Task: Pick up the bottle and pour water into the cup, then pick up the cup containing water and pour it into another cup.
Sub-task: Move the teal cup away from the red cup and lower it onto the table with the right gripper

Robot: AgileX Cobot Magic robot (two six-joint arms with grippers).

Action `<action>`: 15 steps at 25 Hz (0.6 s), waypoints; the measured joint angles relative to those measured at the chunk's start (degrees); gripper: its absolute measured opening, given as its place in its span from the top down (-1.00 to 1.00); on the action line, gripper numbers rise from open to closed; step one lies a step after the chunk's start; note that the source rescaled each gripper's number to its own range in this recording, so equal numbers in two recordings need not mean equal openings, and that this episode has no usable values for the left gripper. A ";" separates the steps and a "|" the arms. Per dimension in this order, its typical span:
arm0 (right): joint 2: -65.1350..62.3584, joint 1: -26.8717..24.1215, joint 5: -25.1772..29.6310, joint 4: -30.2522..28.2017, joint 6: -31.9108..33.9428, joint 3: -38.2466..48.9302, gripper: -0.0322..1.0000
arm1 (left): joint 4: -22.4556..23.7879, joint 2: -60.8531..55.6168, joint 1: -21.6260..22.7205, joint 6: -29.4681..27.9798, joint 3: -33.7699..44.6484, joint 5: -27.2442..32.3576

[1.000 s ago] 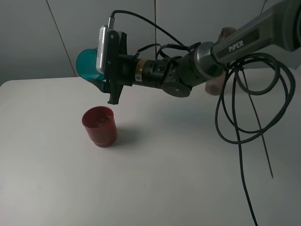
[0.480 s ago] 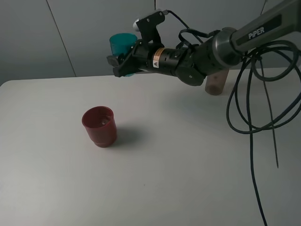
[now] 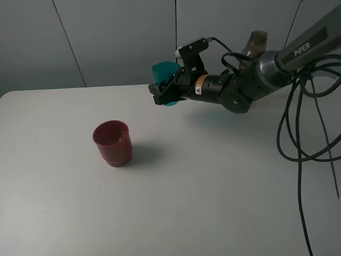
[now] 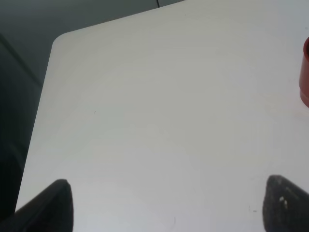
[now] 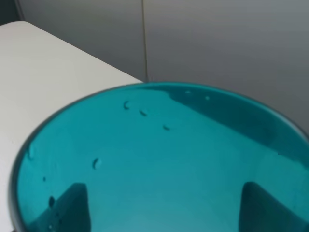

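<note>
Exterior high view: the right gripper (image 3: 166, 92), clamped on the teal cup (image 3: 164, 77), holds it upright above the white table (image 3: 176, 186); the arm reaches in from 3 o'clock, roughly level. The red cup (image 3: 113, 142) stands at 8 o'clock from the teal cup, well apart; the bottle (image 3: 257, 40) rises behind the arm. Left wrist view: the left gripper (image 4: 166, 205) has its fingertips (image 4: 55, 203) wide apart, holding nothing; the red cup's edge (image 4: 305, 72) shows. Right wrist view: the teal cup (image 5: 159, 159) fills the frame, droplets on its wall
</note>
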 joint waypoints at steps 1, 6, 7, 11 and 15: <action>0.61 -0.04 -0.65 0.11 -0.39 0.04 0.89 | 0.00 0.00 0.00 0.00 0.00 0.00; 4.57 -0.26 -5.02 4.74 -6.74 0.13 0.89 | 0.00 0.00 0.00 0.00 0.00 0.00; 5.29 -0.26 -5.30 5.53 -7.96 0.13 0.89 | 0.00 0.00 0.00 0.00 0.00 0.00; 8.59 -0.57 -6.38 7.35 -10.50 -0.08 0.89 | 0.00 0.00 0.00 0.00 0.00 0.00; 10.28 -0.80 -7.07 8.71 -11.27 -0.22 0.89 | 0.00 0.00 0.00 0.00 0.00 0.00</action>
